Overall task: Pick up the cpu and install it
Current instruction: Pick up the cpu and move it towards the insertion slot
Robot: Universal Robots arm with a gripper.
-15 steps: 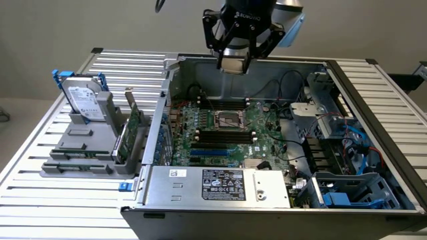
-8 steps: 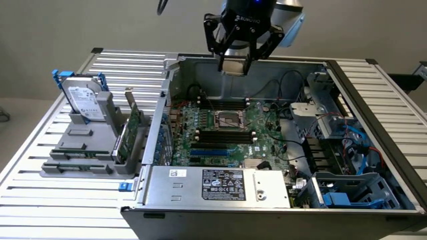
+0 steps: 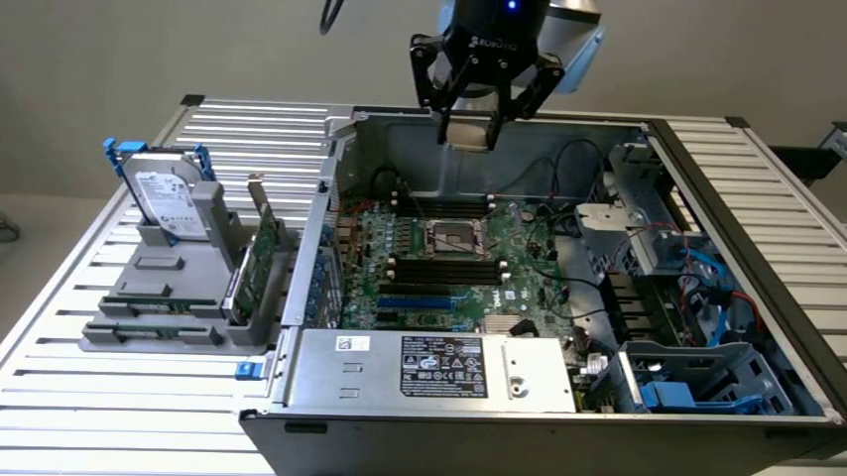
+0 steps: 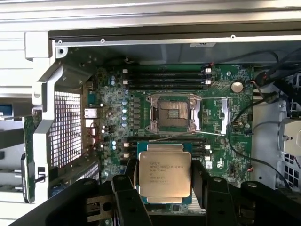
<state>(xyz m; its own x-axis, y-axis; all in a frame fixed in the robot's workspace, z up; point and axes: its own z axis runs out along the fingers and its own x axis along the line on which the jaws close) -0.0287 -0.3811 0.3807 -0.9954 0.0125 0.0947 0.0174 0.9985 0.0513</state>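
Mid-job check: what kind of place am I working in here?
Probably a robotics test bench for computer assembly: an open computer case sits on a slatted metal table, a grey fixture beside it racks a hard drive, and the gripper holds the cpu above the motherboard.

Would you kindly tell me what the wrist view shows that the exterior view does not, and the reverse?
Wrist view: the printed lettering on the cpu's silvery top, seen face on, and the socket's contact field. Exterior view: the hard drive standing upright in a grey rack outside the case, on the exterior view's left, and the labelled power supply. Both: the claw gripping the cpu above the green motherboard, whose socket is empty.
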